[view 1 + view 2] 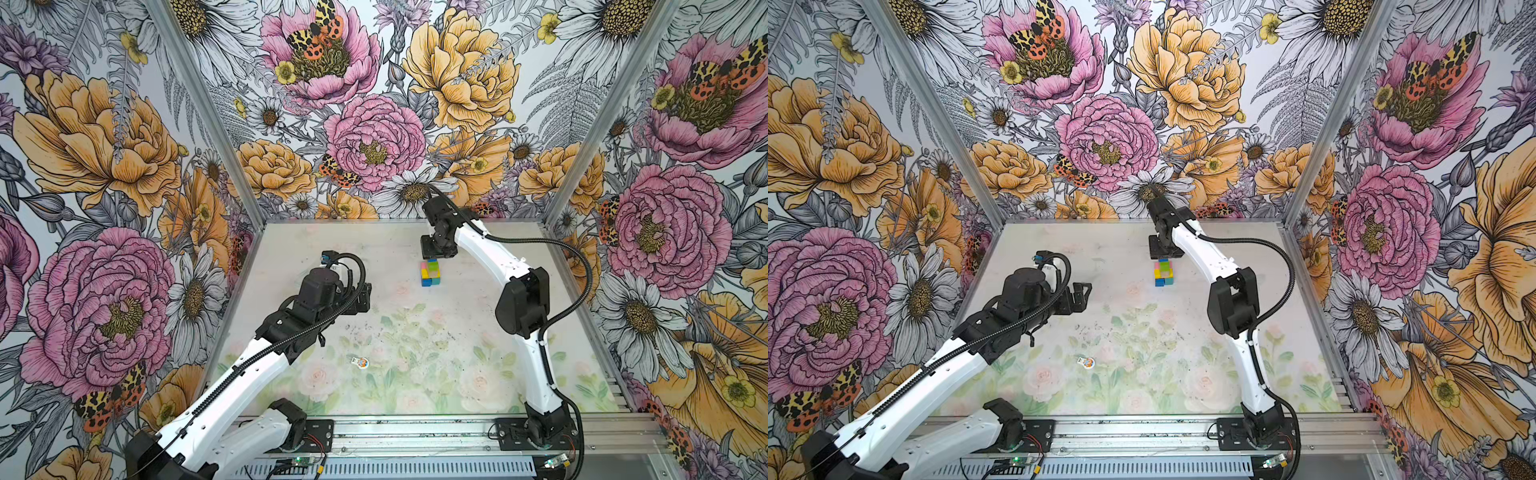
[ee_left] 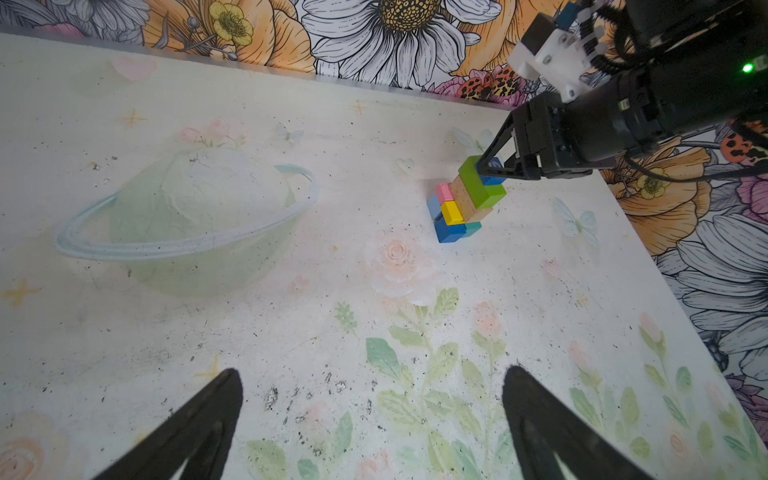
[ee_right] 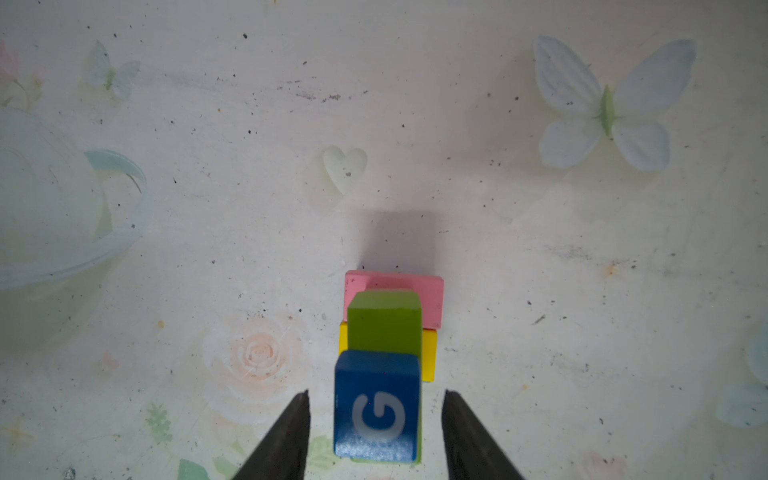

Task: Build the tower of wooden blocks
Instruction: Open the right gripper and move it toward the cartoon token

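Up top on the tower (image 2: 465, 203), a dark blue cube (image 3: 376, 405) sits on the green brick (image 3: 384, 324); right gripper (image 3: 376, 432) jaws apart beside it, not touching. Left gripper (image 2: 374, 419) jaws wide apart, holding nothing. Looks like release; next move calls for a straight lift, no nudging.

The tower (image 1: 429, 273) is standing on the tabletop (image 1: 415, 332) toward its far edge, right of the middle. The right gripper (image 3: 376, 432) is hanging directly over it, its fingers either side of the topmost block (image 3: 376, 405) with gaps showing. The left gripper (image 2: 370, 419) is sitting well apart, to the tower's left and nearer the front. A small sticker (image 1: 360, 362) is lying on the tabletop nearer the front.
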